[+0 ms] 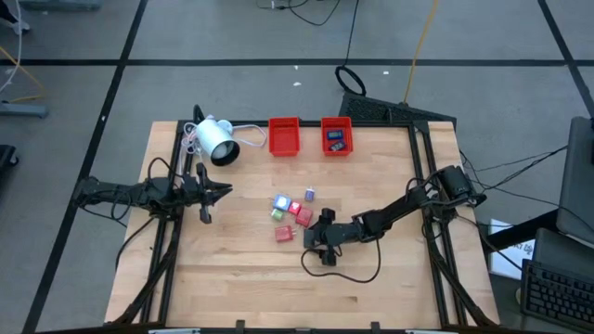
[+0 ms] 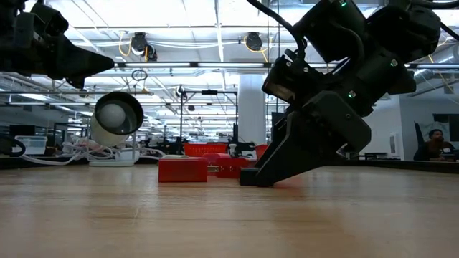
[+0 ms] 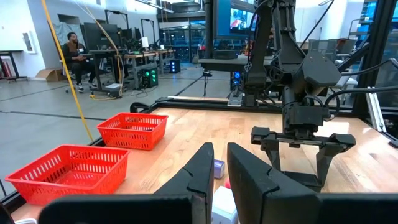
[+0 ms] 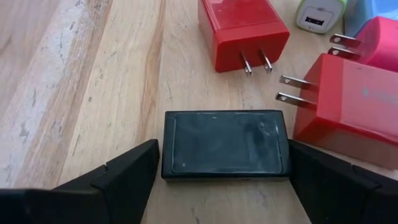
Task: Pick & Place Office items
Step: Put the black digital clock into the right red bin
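The office items (image 1: 292,209) lie in a loose cluster mid-table. They are small red, pink, pale and green plug blocks, and two red ones (image 4: 242,31) (image 4: 348,106) show their prongs. A black flat block (image 4: 225,144) lies on the wood. My right gripper (image 4: 224,152) (image 1: 312,239) is down at the table, open, with one finger at each short end of the block. My left gripper (image 1: 215,191) (image 3: 219,163) hovers shut above the table's left part, pointing toward the cluster. My right gripper's fingers (image 4: 134,171) (image 4: 329,177) come low from the table's right side. They stand at the two short ends (image 4: 169,144) of the black block, which lies flat on the table. Whether they touch it, I cannot tell.
Two red trays (image 1: 284,147) (image 1: 336,123) stand at the far edge, and the right one holds blue pieces. A white lamp-like device (image 1: 215,141) with its cable lies at the far left. A black cable loops on the table near my right gripper (image 1: 357,274). A person sits in the room beyond.
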{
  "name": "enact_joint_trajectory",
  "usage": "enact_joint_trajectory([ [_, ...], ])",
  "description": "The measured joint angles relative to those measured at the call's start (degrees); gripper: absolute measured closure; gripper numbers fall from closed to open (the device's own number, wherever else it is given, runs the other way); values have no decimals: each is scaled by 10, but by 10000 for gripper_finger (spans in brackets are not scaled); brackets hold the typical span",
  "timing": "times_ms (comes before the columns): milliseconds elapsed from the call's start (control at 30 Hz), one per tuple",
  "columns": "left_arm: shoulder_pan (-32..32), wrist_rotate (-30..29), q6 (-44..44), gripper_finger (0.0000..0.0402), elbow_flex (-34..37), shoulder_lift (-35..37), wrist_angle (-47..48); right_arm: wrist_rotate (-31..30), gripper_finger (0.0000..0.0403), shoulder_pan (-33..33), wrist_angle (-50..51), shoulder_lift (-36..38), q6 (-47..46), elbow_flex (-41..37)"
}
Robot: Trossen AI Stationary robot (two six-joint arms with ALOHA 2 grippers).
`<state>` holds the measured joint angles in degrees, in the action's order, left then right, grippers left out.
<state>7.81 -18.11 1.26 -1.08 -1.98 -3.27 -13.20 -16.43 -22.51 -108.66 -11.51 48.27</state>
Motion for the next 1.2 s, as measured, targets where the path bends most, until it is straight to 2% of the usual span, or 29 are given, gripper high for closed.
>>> enact_joint_trajectory([
  [267,0,0,0,355,0,0,0,0,73,2,0,0,-28,0],
  [767,0,0,0,355,0,0,0,1,74,3,-28,-1,-1,-1],
  [1200,0,0,0,355,0,0,0,0,74,3,-24,-1,-13,-1],
])
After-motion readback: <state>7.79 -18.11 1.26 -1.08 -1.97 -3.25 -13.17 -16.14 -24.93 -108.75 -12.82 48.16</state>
